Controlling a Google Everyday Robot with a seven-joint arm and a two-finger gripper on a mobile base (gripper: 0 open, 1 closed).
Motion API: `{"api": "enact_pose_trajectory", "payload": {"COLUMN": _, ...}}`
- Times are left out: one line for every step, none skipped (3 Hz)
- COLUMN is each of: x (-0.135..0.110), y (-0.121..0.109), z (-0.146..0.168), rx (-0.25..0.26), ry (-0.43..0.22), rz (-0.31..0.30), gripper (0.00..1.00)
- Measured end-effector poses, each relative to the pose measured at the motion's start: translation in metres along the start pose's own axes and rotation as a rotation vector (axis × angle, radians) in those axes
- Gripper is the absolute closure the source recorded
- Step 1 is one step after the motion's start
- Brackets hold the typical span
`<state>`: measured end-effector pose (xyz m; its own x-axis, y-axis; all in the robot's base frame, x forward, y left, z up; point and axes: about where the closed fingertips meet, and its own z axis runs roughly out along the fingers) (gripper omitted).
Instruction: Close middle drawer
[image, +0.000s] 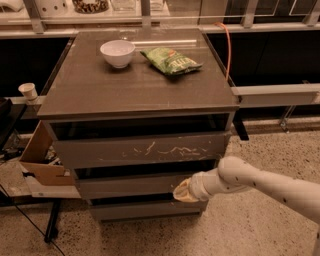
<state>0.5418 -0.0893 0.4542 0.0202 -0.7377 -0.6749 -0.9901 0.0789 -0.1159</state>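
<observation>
Across the middle of the scene stood the grey-brown cabinet (145, 211) with its broad tabletop (125, 87). Below the scratched top front (145, 150), the middle drawer (125, 186) sat slightly out, a dark gap above it. From the right reached the white arm (270, 182). Its gripper (181, 193) touched that drawer's right end, jaws partly open. On top lay a green bag (171, 61) and a white bowl (118, 52).

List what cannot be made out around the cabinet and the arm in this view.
- Camera view: inside of the middle drawer, hidden in shadow under the scratched front.
- Camera view: the arm behind the gripper, at that drawer's right end, cut off by the right edge.
- Camera view: cardboard box contents, hidden by its own side.
</observation>
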Motion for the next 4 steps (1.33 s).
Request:
{"api": "enact_pose_trajectory", "payload": {"x": 0.0, "y": 0.0, "z": 0.0001, "rx": 0.0, "ry": 0.0, "rz": 0.0, "gripper": 0.58}}
{"api": "enact_pose_trajectory", "payload": {"x": 0.0, "y": 0.0, "z": 0.0001, "rx": 0.0, "ry": 0.0, "rz": 0.0, "gripper": 0.35}}
{"api": "enact_pose_trajectory", "payload": {"x": 0.0, "y": 0.0001, "z": 0.0001, "rx": 0.0, "ry": 0.0, "rz": 0.0, "gripper": 0.11}}
{"api": "enact_pose_trajectory", "payload": {"x": -0.0001, "y": 0.0001, "z": 0.0002, "rx": 0.0, "ry": 0.0, "rz": 0.0, "gripper": 0.0}}
